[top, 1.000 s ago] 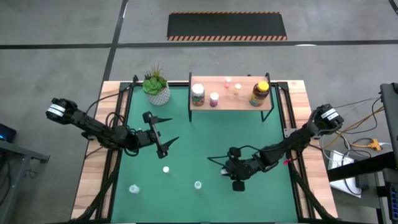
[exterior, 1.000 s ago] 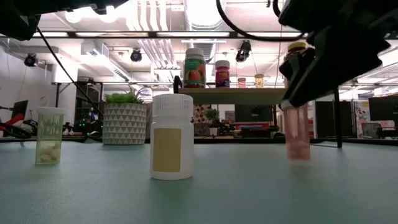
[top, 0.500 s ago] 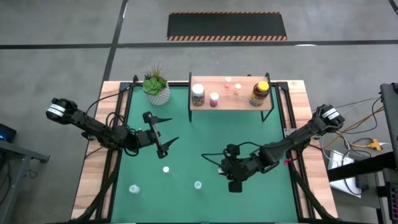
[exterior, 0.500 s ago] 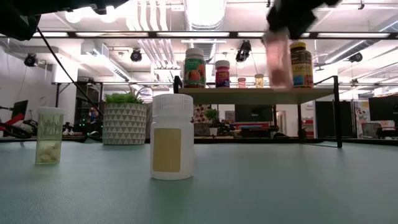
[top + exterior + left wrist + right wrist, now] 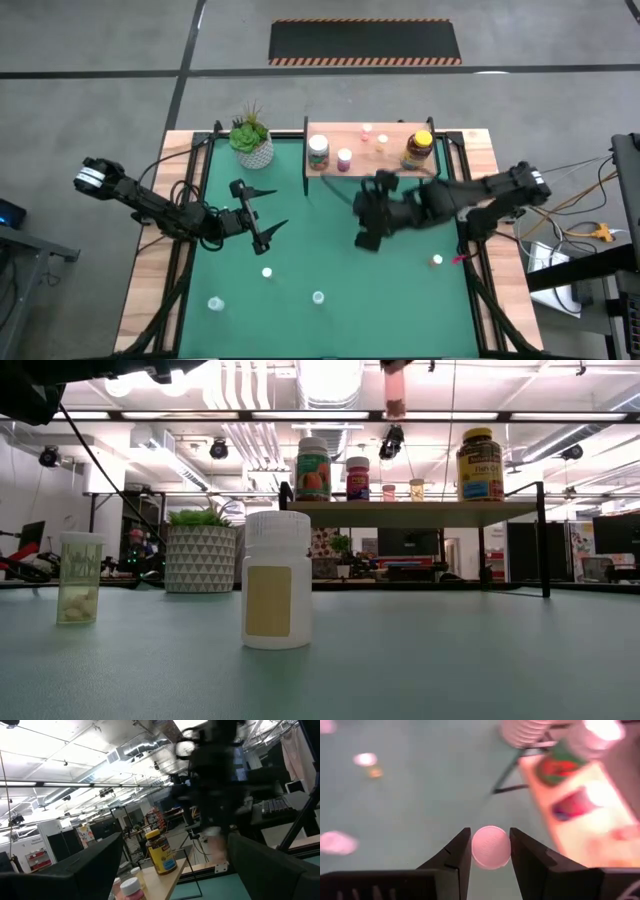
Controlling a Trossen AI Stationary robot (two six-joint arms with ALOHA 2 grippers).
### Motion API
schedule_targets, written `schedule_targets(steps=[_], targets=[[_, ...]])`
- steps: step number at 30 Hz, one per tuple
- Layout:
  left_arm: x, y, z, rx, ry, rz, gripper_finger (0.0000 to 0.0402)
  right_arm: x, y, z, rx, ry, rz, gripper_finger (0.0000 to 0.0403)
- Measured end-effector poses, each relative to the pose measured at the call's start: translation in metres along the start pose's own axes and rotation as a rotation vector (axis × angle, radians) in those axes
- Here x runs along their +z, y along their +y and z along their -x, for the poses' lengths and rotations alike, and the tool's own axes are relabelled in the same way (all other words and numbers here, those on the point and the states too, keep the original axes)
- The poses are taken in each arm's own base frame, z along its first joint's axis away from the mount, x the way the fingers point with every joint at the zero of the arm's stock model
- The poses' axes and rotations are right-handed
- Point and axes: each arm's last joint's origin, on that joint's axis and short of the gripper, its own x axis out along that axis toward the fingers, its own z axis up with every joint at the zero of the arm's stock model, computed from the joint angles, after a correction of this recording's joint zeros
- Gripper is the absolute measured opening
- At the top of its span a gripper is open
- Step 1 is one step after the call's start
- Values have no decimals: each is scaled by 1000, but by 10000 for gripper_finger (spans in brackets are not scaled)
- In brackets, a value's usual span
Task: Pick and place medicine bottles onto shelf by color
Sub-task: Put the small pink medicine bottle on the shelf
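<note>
The shelf (image 5: 372,150) stands at the table's far edge with several bottles on it, among them an amber yellow-lidded jar (image 5: 418,150). My right gripper (image 5: 358,205) hangs high over the table just in front of the shelf, shut on a pink bottle (image 5: 396,385). My left gripper (image 5: 270,210) waits open at mid-left. A white bottle (image 5: 276,580), a clear vial of pills (image 5: 80,578) and another small bottle (image 5: 318,297) stand on the green mat; a small orange one (image 5: 437,261) stands near the right edge. My right gripper pinches the pink bottle at its cap end (image 5: 491,846), one finger on each side of the round cap. The fingers come from above, slanting down. The bottle hangs upright below them (image 5: 396,390), lifted well clear of the table and higher than the shelf top.
A green plant in a white pot (image 5: 252,142) stands at the far left, beside the shelf. Black frame rails (image 5: 195,190) run along both sides of the mat. Open mat lies between the shelf and the loose bottles.
My right gripper has risen steeply from the mat and gone toward the far edge, nearer the shelf, tipping less steeply down. The pink bottle has gone up with it, from just above the table to above shelf height. The left arm kept still.
</note>
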Motion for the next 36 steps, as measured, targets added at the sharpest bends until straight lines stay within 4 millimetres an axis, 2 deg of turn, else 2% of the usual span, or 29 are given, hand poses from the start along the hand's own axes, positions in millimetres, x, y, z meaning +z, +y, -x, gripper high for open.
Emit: schedule_targets(steps=[4,8,12,15,20,36], targets=[[0,0,0,0,0,0,341,13,-45,-6,-99,51,-26,107],[0,0,0,-2,2,-4,341,16,-92,-20,-202,117,-75,107],[0,0,0,-2,2,-4,341,7,-131,-40,-278,196,-161,107],[0,0,0,-2,3,-5,341,-3,-149,-52,-269,255,-209,107],[0,0,0,-2,3,-5,341,-13,-162,-66,-281,294,-243,107],[0,0,0,-3,3,-6,341,-22,-159,-84,-293,288,-315,113]])
